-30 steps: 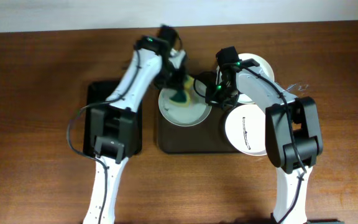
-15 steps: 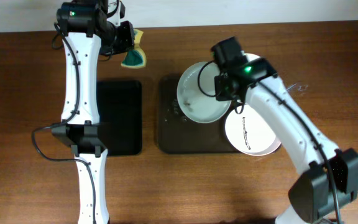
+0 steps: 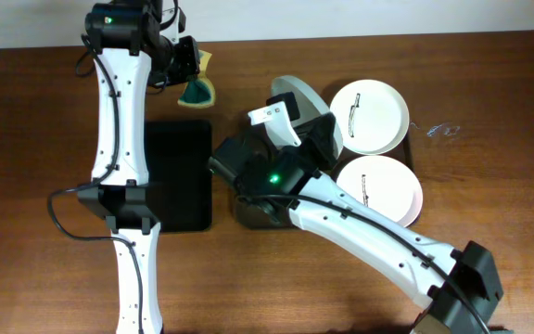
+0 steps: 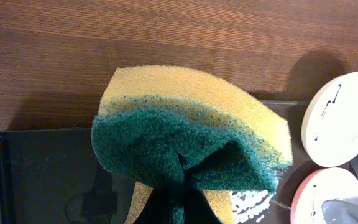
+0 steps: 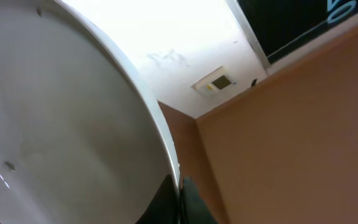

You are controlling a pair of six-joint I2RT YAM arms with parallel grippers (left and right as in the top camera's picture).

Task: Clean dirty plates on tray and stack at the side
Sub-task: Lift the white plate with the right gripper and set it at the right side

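Two marked plates (image 3: pixel 370 116) lie beside the right gripper (image 5: pixel 180 199), clamped on a tilted third plate (image 5: pixel 55 124) — left gripper (image 4: pixel 180 202) pinches a sponge (image 4: pixel 191 137).

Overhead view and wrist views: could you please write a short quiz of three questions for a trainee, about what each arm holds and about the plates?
1. True or false: the left arm's fingers hold a plate.
2. In the overhead view, how many plates lie flat with a black line mark showing? A) one B) two C) three
3. Fill in: the right arm's fingers grip the tilted plate by its ___.

Key:
1. False; they hold the sponge.
2. B: the far plate and the near plate.
3. rim
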